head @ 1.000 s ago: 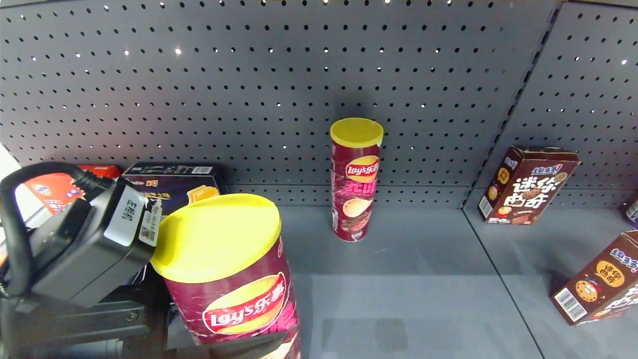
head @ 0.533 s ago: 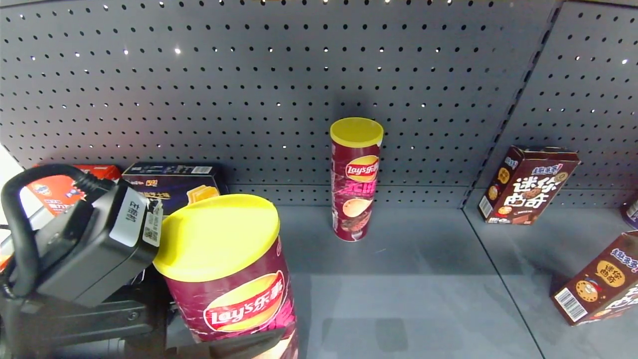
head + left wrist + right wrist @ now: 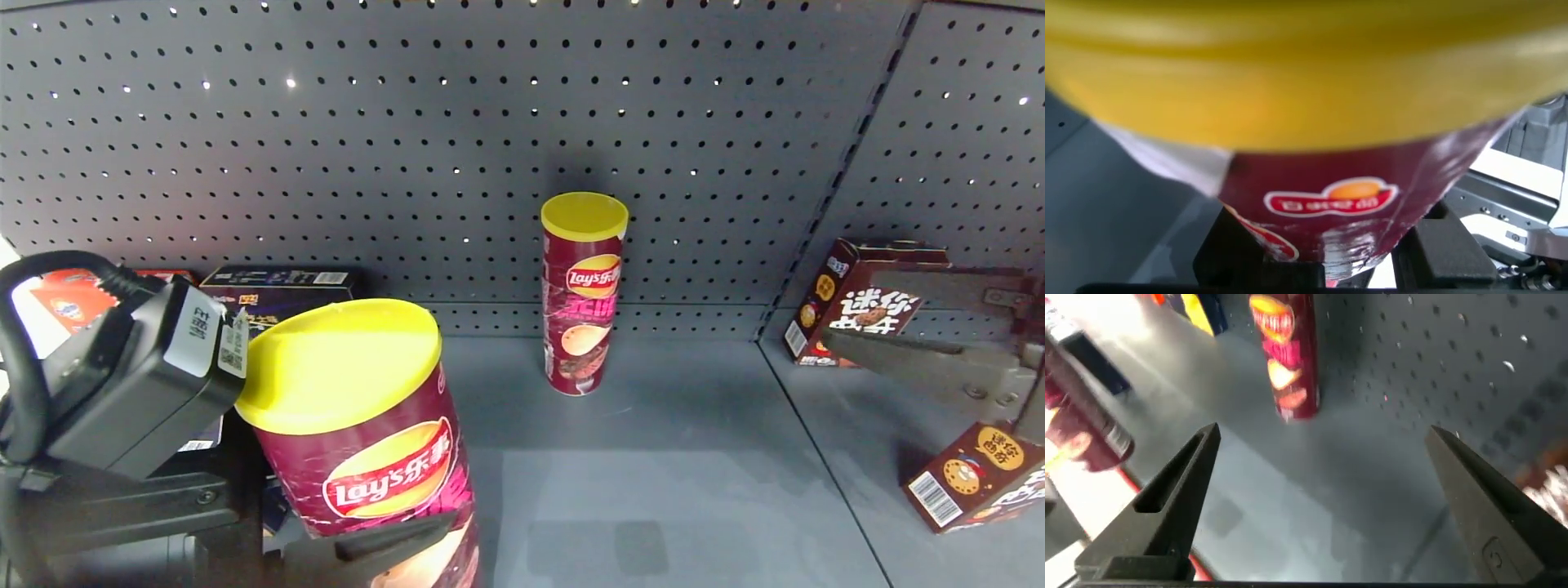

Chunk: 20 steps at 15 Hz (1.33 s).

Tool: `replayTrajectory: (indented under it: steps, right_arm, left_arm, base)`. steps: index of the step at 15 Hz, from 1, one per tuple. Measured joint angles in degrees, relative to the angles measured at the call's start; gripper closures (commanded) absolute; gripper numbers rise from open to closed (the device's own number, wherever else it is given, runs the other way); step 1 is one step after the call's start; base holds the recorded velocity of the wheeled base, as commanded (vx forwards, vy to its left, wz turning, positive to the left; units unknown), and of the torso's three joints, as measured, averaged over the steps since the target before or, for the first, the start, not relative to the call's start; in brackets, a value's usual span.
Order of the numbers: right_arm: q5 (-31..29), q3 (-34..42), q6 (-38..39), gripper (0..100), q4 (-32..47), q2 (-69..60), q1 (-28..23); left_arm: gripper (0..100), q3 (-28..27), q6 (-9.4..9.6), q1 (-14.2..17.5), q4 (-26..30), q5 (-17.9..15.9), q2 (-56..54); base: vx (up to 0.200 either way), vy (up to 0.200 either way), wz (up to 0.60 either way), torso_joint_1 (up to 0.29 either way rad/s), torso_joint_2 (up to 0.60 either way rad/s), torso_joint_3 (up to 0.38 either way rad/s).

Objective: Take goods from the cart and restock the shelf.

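At far left, an orange-red cardboard box (image 3: 65, 302) and a dark blue cardboard box (image 3: 277, 286) stand against the grey perforated back panel (image 3: 408, 122). In front of them the left hand (image 3: 1331, 260) is clenched on the lower body of a maroon cylindrical chip canister with a yellow plastic lid (image 3: 367, 457), one dark finger on either side of it. The canister is at the front left of the grey metal shelf (image 3: 669, 482). Its long axis is near vertical, with the lid leaning slightly to the left, and its base is hidden, so contact with the shelf cannot be judged. Bare shelf floor lies ahead and to the right of this hand, between the held canister and a second, matching maroon canister (image 3: 583, 298) that stands upright near the back panel at centre. The two canisters are well apart. The placement therefore probably calls for a forward-and-right carry with the axis kept upright, and the left arm is the nearer one, being already loaded. At right, the right hand (image 3: 841, 309) hangs released and empty in front of an upright brown cardboard biscuit box (image 3: 841, 269). A second brown biscuit box (image 3: 976, 482) sits tilted near the shelf's front right.
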Motion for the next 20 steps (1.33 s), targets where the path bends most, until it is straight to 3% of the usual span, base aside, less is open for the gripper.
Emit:
replayTrajectory:
  steps: [7, 10, 13, 20]
  right_arm:
    - [-1.3, -2.3, 0.0, 0, -3.0, 9.1, 4.0]
    - [-1.6, -4.2, 0.0, 0, -3.0, 12.3, 4.7]
    - [-1.5, -5.0, -0.2, 0, -7.3, 16.1, 4.7]
    - [-1.5, -5.9, -0.2, 0, -15.6, 24.6, 4.1]
  left_arm:
    - [100, 0.2, -0.16, 0.6, 0.0, -0.2, -0.3]
    - [100, 0.4, -0.13, 1.9, 0.0, -1.8, -0.3]
    - [100, 0.5, -0.09, 3.6, 0.0, -3.7, -0.3]
    - [100, 1.2, -0.02, 5.5, 0.0, -4.3, -0.3]
  base:
    - [0.0, 0.0, 0.0, 0.0, 0.0, 0.0]
    - [0.0, 0.0, 0.0, 0.0, 0.0, 0.0]
    - [0.0, 0.0, 0.0, 0.0, 0.0, 0.0]
    - [0.0, 0.0, 0.0, 0.0, 0.0, 0.0]
